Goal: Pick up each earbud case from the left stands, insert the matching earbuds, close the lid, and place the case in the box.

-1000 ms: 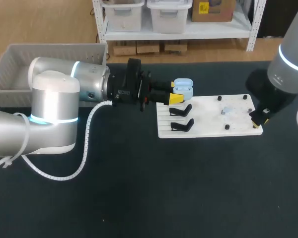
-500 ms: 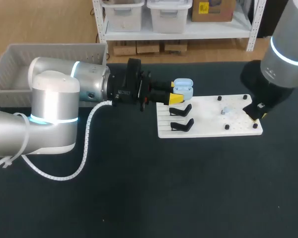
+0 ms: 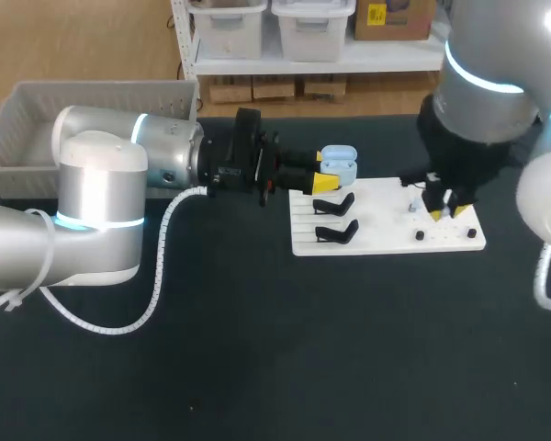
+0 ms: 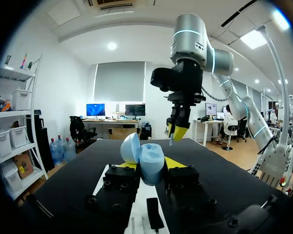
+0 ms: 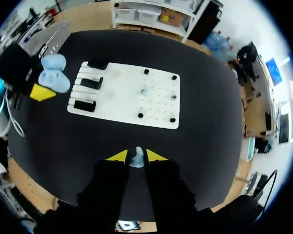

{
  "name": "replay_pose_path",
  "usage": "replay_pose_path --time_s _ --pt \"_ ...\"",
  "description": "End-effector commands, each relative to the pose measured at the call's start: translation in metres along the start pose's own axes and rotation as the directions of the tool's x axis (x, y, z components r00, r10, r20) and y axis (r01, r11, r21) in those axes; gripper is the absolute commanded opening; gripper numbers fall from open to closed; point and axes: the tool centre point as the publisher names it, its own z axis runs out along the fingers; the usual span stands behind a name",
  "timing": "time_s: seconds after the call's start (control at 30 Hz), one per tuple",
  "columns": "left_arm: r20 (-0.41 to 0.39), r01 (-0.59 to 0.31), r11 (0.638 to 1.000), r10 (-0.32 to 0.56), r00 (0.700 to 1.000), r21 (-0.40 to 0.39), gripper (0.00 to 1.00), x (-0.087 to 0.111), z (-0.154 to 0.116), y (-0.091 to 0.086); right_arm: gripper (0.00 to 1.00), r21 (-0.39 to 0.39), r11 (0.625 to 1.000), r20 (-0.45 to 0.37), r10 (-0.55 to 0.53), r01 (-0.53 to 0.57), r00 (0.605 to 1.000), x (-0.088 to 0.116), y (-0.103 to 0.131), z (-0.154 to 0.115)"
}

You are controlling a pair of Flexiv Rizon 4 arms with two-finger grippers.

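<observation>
My left gripper (image 3: 328, 175) is shut on a light-blue earbud case (image 3: 339, 164) with its lid open, held just off the far left corner of the white board (image 3: 386, 241). In the left wrist view the case (image 4: 150, 165) sits between the yellow fingers (image 4: 175, 163). My right gripper (image 3: 446, 212) hangs above the right part of the board. The right wrist view shows it shut on a small pale-blue earbud (image 5: 136, 159). A second earbud (image 3: 413, 208) lies on the board among black pegs. Three black stands (image 3: 336, 219) are bare.
A grey bin (image 3: 32, 115) stands at the far left behind my left arm. Small black pegs (image 3: 420, 235) stick up from the right half of the board. Dark tabletop (image 3: 285, 349) lies in front of the board.
My right arm has swung left from the board's right edge to above its right part, earbud still in its fingers. The left arm and the case have not moved.
</observation>
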Motion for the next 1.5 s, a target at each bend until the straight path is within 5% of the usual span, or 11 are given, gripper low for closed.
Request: replay_pose_path --time_s 0.03,0.6,1.13,1.5 --pt "0.001 -0.002 1.000 0.002 1.000 -0.005 0.00 0.000 0.000 -0.001 0.00 -0.002 0.999 -0.011 0.052 -0.052 0.999 -0.004 0.011 -0.001" --pt "0.001 -0.002 1.000 0.002 1.000 -0.005 0.00 0.000 0.000 -0.001 0.00 -0.002 0.999 -0.011 0.052 -0.052 0.999 -0.004 0.011 -0.001" --pt "0.001 -0.002 1.000 0.002 1.000 -0.005 0.00 0.000 0.000 -0.001 0.00 -0.039 0.879 -0.099 0.470 -0.475 0.877 -0.049 0.032 -0.034" --pt "0.001 -0.002 1.000 0.002 1.000 -0.005 0.00 0.000 0.000 -0.001 0.00 -0.047 0.895 -0.038 0.441 -0.443 0.897 -0.058 0.057 -0.045"
